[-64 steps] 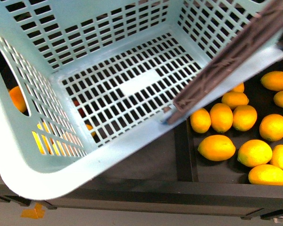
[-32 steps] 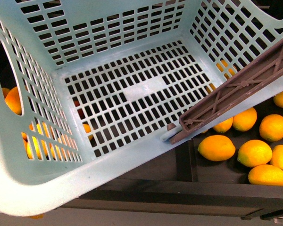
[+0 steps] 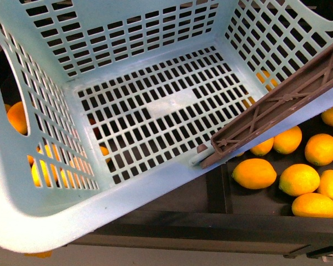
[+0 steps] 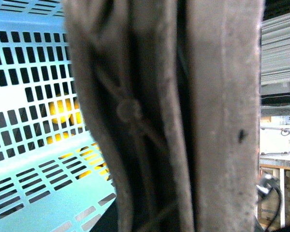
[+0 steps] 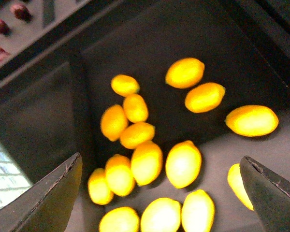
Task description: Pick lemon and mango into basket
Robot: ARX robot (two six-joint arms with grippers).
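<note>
Ahead, in the front view, the basket (image 3: 44, 221) hangs tilted and empty, its handle (image 3: 277, 108) crossing the right side. Lemons (image 3: 255, 173) lie in a dark bin (image 3: 250, 202) beside and beneath it.

Left wrist view: the handle (image 4: 222, 96) fills the frame. The left gripper is holding it.

Right wrist view: the right gripper (image 5: 162, 193) hangs with jaws spread wide above the lemons (image 5: 183, 164), holding nothing.
</note>
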